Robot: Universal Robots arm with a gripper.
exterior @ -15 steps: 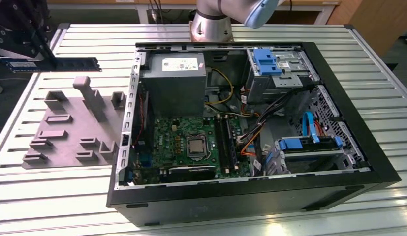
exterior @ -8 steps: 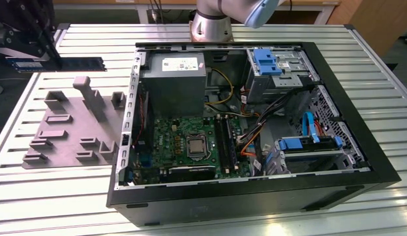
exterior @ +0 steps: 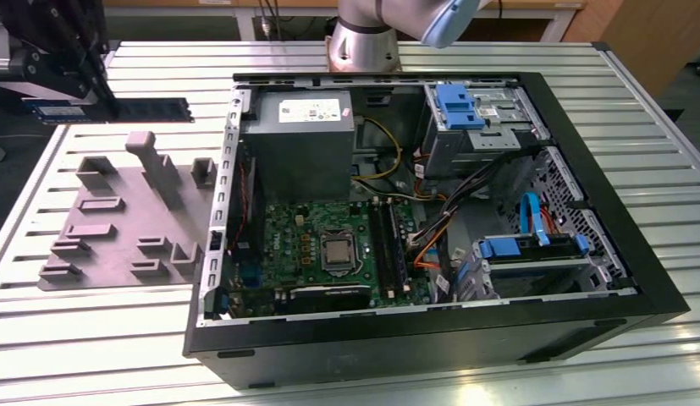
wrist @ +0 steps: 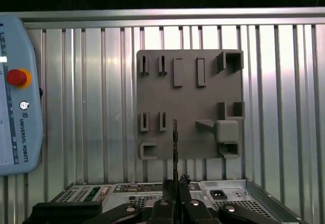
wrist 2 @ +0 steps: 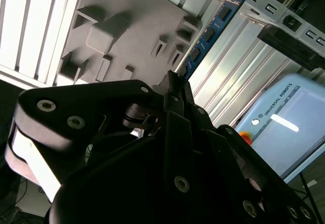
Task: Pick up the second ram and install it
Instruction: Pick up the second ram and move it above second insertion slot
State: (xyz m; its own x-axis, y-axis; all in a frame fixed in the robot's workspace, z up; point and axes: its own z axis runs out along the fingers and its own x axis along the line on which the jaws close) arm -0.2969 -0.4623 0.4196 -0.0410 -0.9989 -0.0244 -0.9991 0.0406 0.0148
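My gripper (exterior: 68, 97) is shut on the second ram (exterior: 124, 110), a slim dark blue-green stick with black chips. I hold it level in the air at the exterior view's far left, behind the grey holder block (exterior: 129, 220). In the second wrist view the ram (wrist 2: 208, 33) sticks out past my black fingers (wrist 2: 172, 89) over the block (wrist 2: 127, 26). The first wrist view has the ram (wrist: 174, 142) edge-on, rising from my gripper (wrist: 175, 188) in front of the block (wrist: 190, 104). The green motherboard (exterior: 316, 245) with its long black slots (exterior: 383, 245) lies in the open computer case.
The open black case (exterior: 440, 330) takes up the middle and right of the ribbed metal table (exterior: 101, 338). Inside are a grey power supply (exterior: 305, 135), cables and blue drive brackets (exterior: 457, 106). A teach pendant (wrist: 15, 92) lies on the table. The arm's base (exterior: 366, 38) stands behind the case.
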